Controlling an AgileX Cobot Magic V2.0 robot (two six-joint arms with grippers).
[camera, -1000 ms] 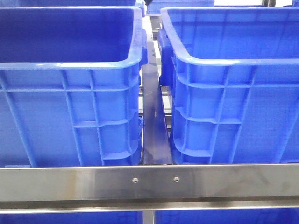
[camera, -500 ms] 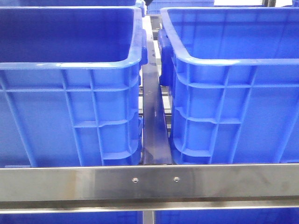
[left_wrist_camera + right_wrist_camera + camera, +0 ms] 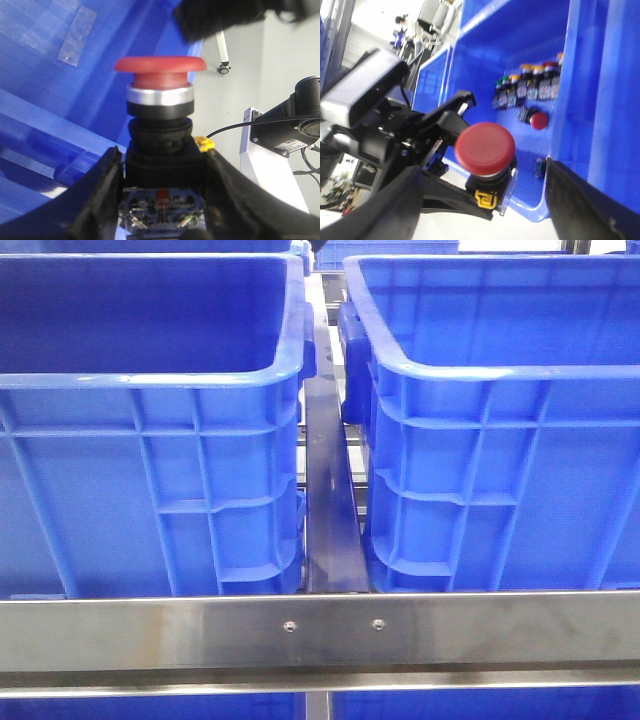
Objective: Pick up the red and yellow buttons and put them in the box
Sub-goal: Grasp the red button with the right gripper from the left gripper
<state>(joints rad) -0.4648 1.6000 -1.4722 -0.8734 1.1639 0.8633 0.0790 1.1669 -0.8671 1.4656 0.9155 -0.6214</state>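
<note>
The left hand (image 3: 162,200) pinched a red button (image 3: 160,75) by its black body, with the red cap sticking up past the fingers (image 3: 100,200). In the right wrist view the same button (image 3: 485,146) sat in that hand, just outside a blue box (image 3: 520,60). More buttons (image 3: 530,85) lay in a row inside the box. The right hand's black fingers (image 3: 580,200) looked spread wide, holding nothing.

**Open crates, blocked gap**

Two blue crates (image 3: 150,380) (image 3: 500,370) stand open-topped – nothing overhead bars entry. Between them a narrow gap holds a metal rail (image 3: 330,510). A steel bar (image 3: 320,630) crosses in front, below both rims.
</note>
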